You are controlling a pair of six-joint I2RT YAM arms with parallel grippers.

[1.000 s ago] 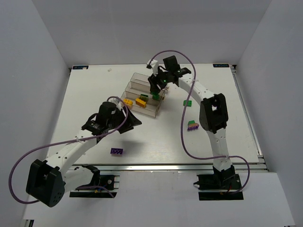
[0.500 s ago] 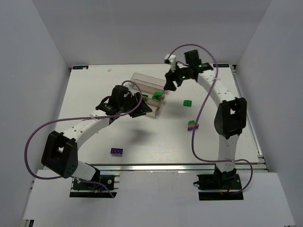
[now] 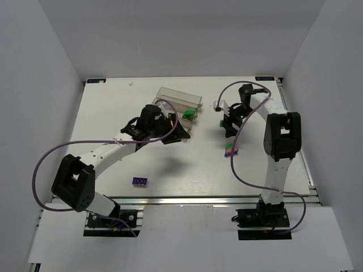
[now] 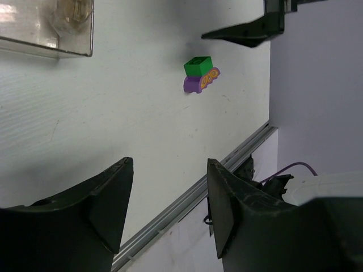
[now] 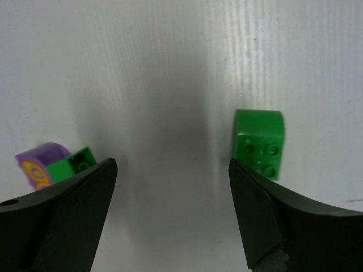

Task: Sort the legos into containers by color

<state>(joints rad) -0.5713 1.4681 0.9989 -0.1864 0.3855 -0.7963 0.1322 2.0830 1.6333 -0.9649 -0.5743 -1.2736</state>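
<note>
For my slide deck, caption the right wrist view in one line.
Open right gripper above the table, a green brick and a green-on-purple stack at either side.

1. Four of green studded plastic: loose green brick [image 5: 260,144], two binned green bricks [image 3: 187,115], stacked green brick [image 4: 198,66].
2. Two of purple plastic: flat purple brick [image 3: 140,181], rounded purple brick [image 4: 194,85].
3. Clear plastic rectangular bins [image 3: 180,96]: at least two show; the rest is covered.

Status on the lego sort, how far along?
Done: two green bricks lie in the clear bins. In hand: nothing; left gripper and right gripper are open, the right above a loose green brick. Left: that brick, the green-on-purple stack, the lone purple brick.
</note>
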